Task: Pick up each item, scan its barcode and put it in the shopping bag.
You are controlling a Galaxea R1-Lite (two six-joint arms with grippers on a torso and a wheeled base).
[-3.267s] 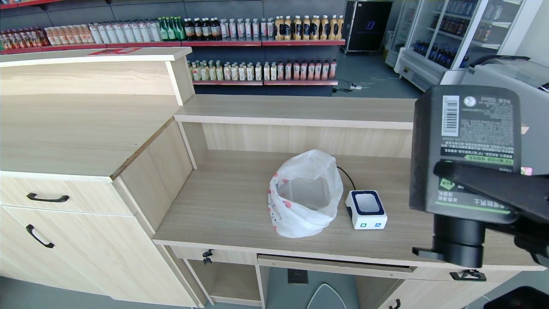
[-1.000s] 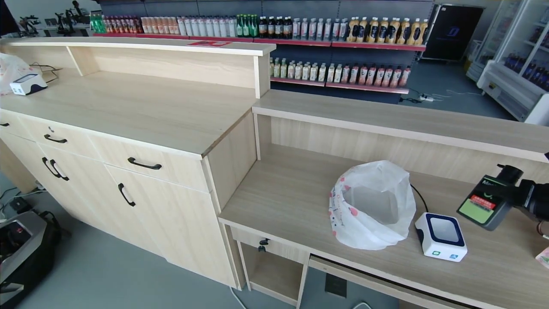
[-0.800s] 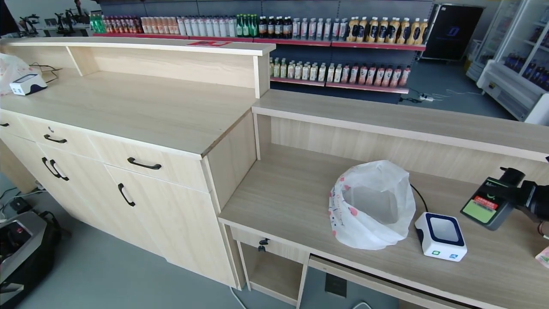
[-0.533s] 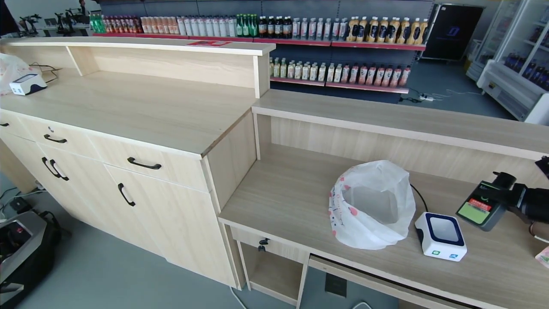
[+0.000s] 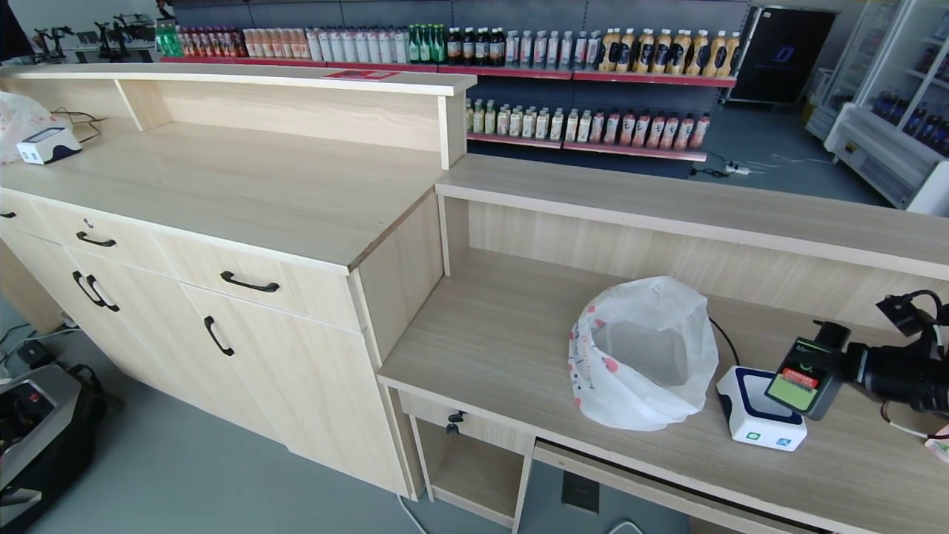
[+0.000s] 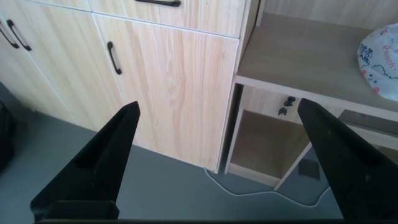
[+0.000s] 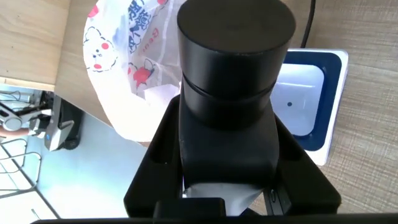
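Carried in from the right, the black bottle (image 5: 804, 369) is held clamped in the right pincer (image 5: 845, 360), just above the scanner (image 5: 752, 424), so scanning is judged underway and dropping into the bag (image 5: 637, 356) beside the pincer remains.

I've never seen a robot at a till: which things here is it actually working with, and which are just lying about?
In use: dark bottle in the right gripper; scanner; shopping bag.
Just there: second scanner and second bag on the far counter; shelved drinks.
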